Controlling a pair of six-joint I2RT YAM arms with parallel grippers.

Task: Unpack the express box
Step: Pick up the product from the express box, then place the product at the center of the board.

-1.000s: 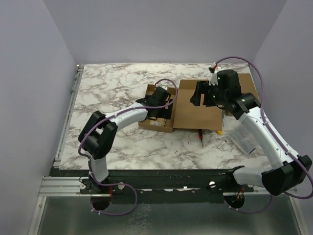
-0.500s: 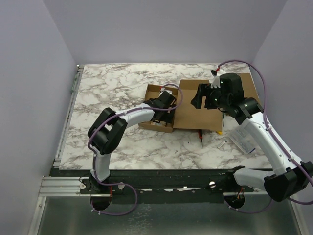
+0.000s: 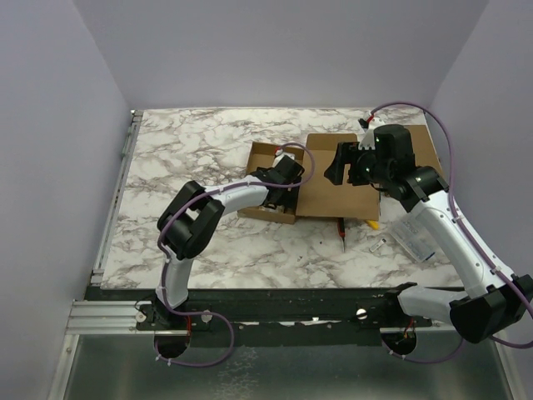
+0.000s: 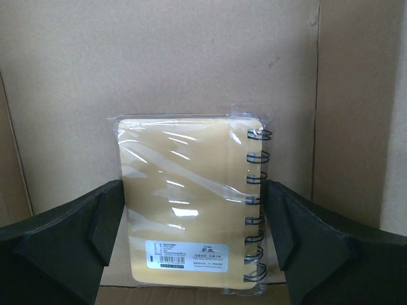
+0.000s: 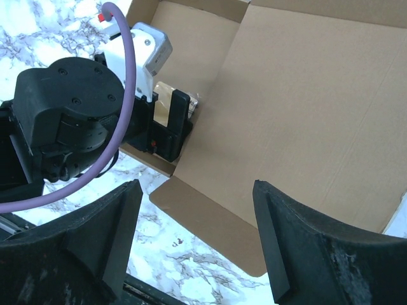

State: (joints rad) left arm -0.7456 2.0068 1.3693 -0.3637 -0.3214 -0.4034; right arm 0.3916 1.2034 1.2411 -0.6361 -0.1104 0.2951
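Grasping step: the left tool (image 4: 193, 219), wide open, straddles the plastic-wrapped yellow spiral notebook (image 4: 181, 190) in the brown cardboard box (image 4: 159, 57); next, close and lift.

The left arm (image 3: 221, 198) stretches forward and rightward with its elbow folded, and the left gripper (image 3: 284, 182) points down, its fingers (image 4: 76, 235) spread wide. To the right of those fingers, near but apart, the raised right arm (image 3: 441, 233) tips the right gripper (image 3: 336, 169) downward, its fingers likewise parted.
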